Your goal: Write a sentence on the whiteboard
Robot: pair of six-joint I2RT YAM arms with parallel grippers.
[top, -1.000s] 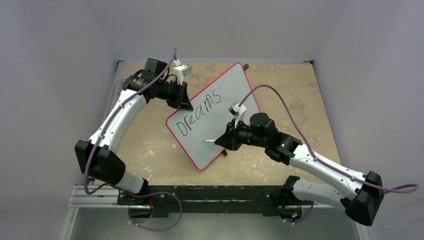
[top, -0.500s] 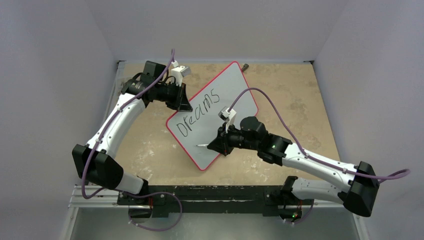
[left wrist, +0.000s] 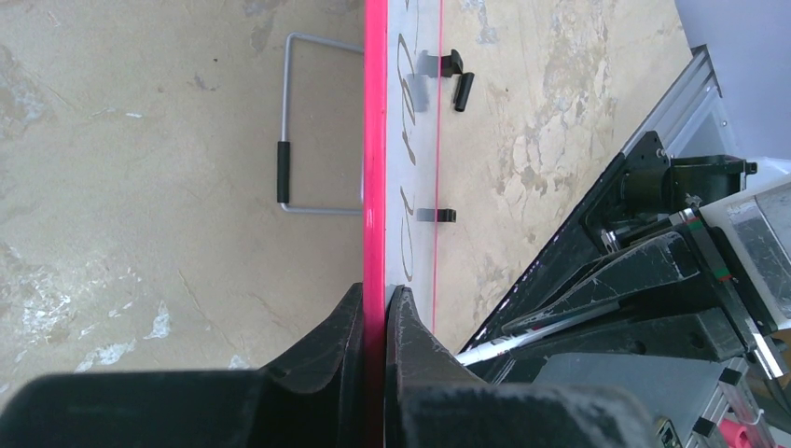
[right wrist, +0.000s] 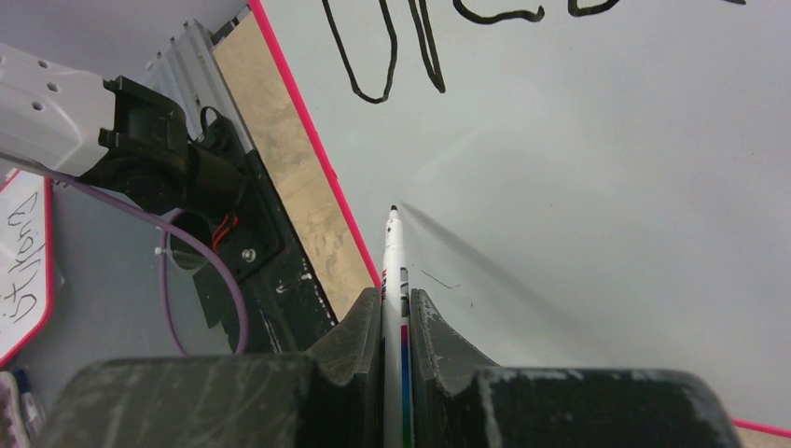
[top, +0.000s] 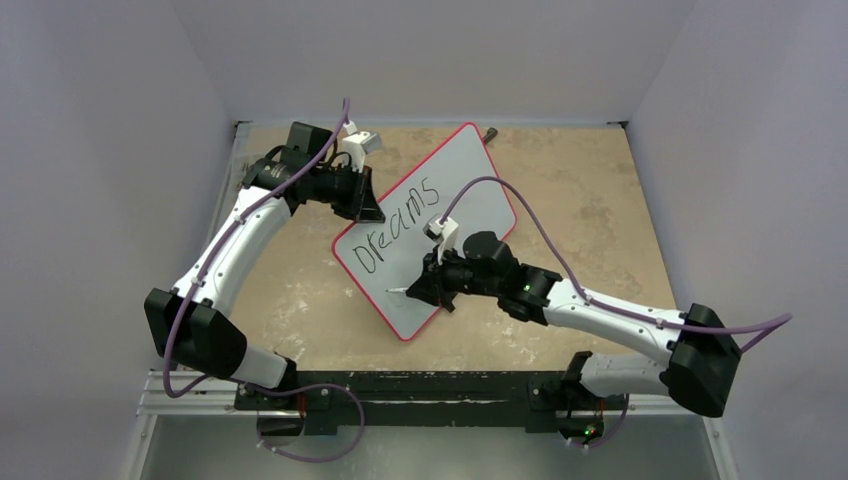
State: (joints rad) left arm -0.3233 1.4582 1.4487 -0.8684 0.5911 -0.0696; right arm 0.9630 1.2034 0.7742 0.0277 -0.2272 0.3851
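Observation:
The whiteboard [top: 455, 175] with a thin red rim lies tilted on the table, with only the black word "Dreams" [top: 400, 225] of the sentence on it. My left gripper [top: 372, 212] is shut on the board's left edge; its jaws clamp the red rim [left wrist: 375, 187]. My right gripper [top: 415, 290] is shut on a white marker [right wrist: 393, 271], whose black tip sits at the board's surface [right wrist: 606, 187] below the written word, near the lower left rim. The first letters [right wrist: 387, 56] show at the top of the right wrist view.
A wire stand with a black grip [left wrist: 284, 173] and small black clips [left wrist: 452, 63] sit at the board's edges. A small dark object [top: 490, 131] lies on the tan table [top: 580, 190] by the board's far corner. Grey walls enclose the table.
My right arm has moved left and slightly nearer, carrying the marker tip toward the board's lower left part. The left arm and the board barely moved.

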